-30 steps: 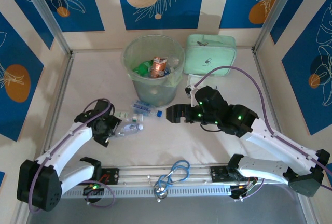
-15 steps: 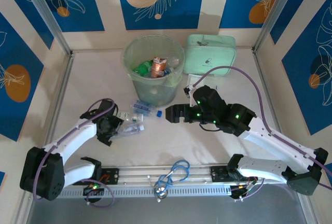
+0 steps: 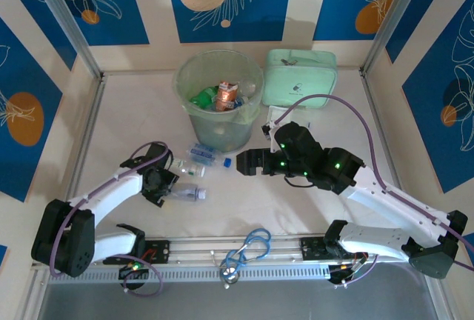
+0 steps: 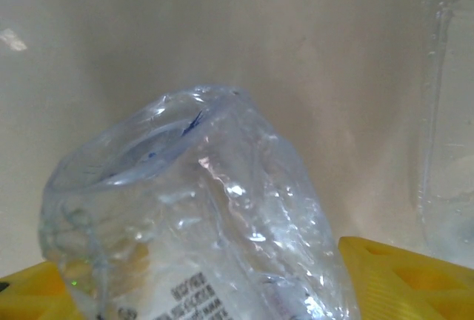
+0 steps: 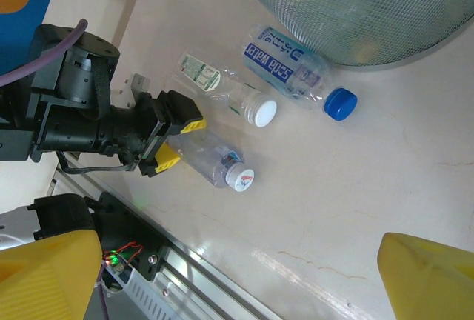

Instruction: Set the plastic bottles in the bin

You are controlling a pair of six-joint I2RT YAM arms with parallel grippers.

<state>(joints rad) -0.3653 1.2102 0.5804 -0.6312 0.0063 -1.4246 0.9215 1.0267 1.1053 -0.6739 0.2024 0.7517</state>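
My left claw (image 5: pixel 178 138) straddles the clear bottle (image 5: pixel 212 157) at centre-left; whether it grips yet, I cannot tell. My right claw (image 3: pixel 246 163) gapes wide, empty.

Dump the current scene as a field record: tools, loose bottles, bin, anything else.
left tool: jaws either side of a clear bottle lying on the table; whether it is clamped is unclear
right tool: open, holding nothing, near the bin's base
loose bottles: white-capped bottle and blue-labelled bottle, both lying beside the bin
bin: upright, with bottles inside
other: mint case right of the bin; blue cord loop at the near edge
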